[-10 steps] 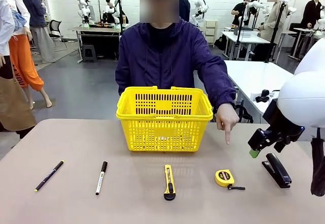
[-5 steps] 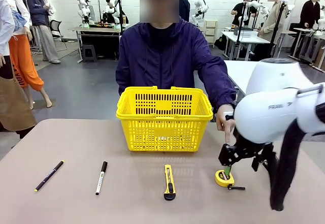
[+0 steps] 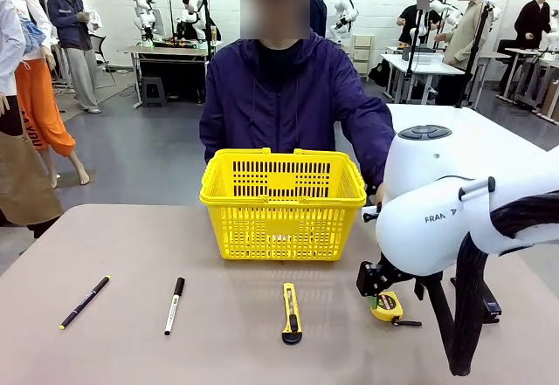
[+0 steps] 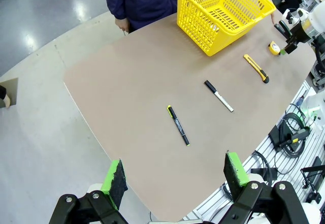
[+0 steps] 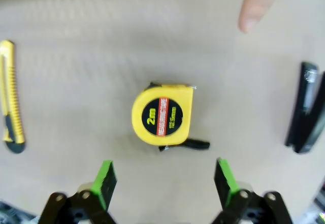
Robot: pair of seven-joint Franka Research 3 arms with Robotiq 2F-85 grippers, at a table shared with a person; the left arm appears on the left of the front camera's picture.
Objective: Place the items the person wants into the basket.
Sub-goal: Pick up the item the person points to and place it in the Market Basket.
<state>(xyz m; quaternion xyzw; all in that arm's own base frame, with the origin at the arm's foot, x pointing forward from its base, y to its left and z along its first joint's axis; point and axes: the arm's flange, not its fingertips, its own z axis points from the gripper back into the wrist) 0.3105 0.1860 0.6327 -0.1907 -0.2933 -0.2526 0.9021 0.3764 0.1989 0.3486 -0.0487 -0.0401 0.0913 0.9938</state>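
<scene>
One right end effector (image 5: 163, 165), lower now, above tape measure (image 5: 162, 116).

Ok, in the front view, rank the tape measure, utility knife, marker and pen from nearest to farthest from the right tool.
1. Tape measure, just below the right tool.
2. Utility knife, mid-table, to its left.
3. Marker, farther left.
4. Pen, far left.

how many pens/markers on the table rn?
2: thin black pen at far left; white marker between it and the utility knife. The right arm hides some table.
</scene>
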